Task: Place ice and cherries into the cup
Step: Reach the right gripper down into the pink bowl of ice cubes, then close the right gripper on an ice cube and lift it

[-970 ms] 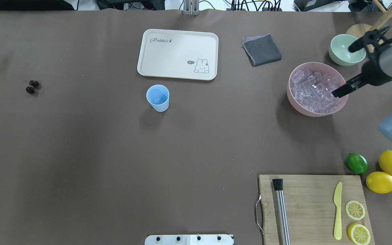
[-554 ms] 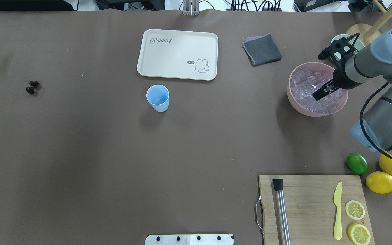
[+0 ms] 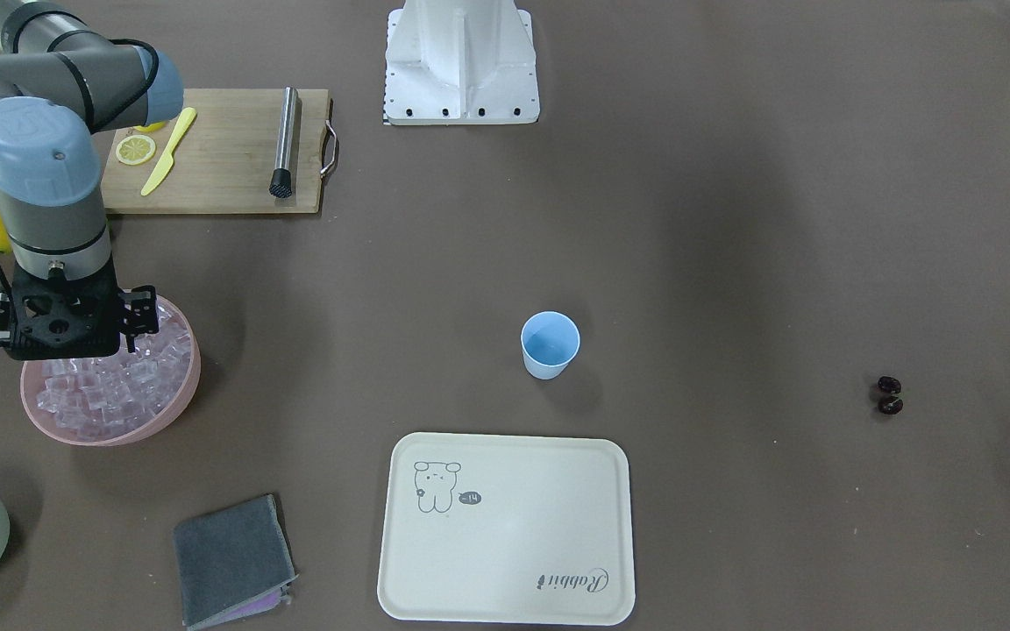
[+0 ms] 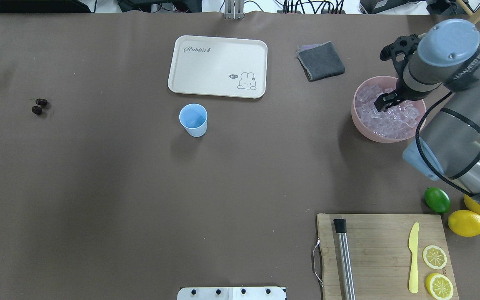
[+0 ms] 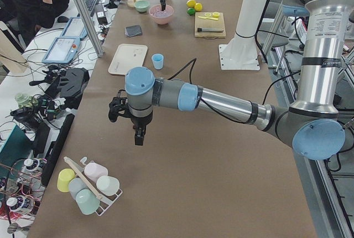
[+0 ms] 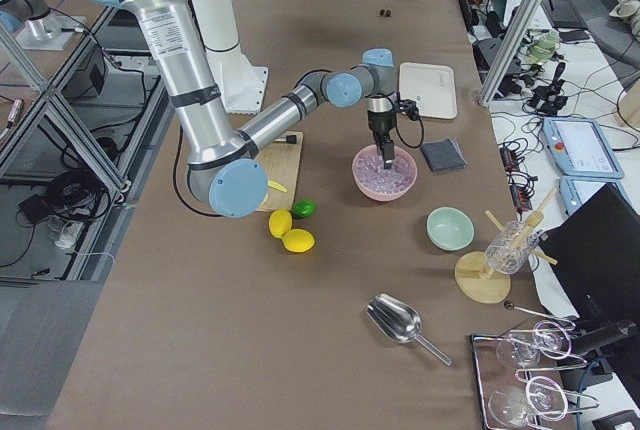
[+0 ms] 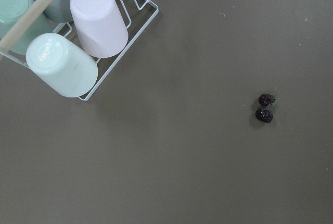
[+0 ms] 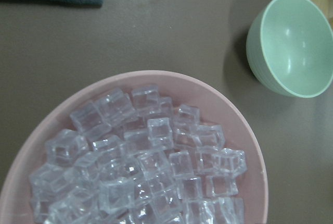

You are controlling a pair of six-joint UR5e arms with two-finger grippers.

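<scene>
The right gripper (image 4: 383, 101) hung over the ice (image 4: 390, 120) in the pink bowl (image 4: 363, 131), right of the cup (image 4: 193, 119); the cherries (image 4: 39, 106) lay far left of the cup. For it and the left gripper (image 5: 138, 137), opening could not be determined.

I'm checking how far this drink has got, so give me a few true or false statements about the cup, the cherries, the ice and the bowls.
1. The cup stands upright with nothing in it. True.
2. The cherries lie on the tray. False: they lie on the bare table, well away from both tray and cup.
3. The right gripper hangs over the pink bowl filled with ice. True.
4. The green bowl holds a few ice cubes. False: it is empty.
</scene>
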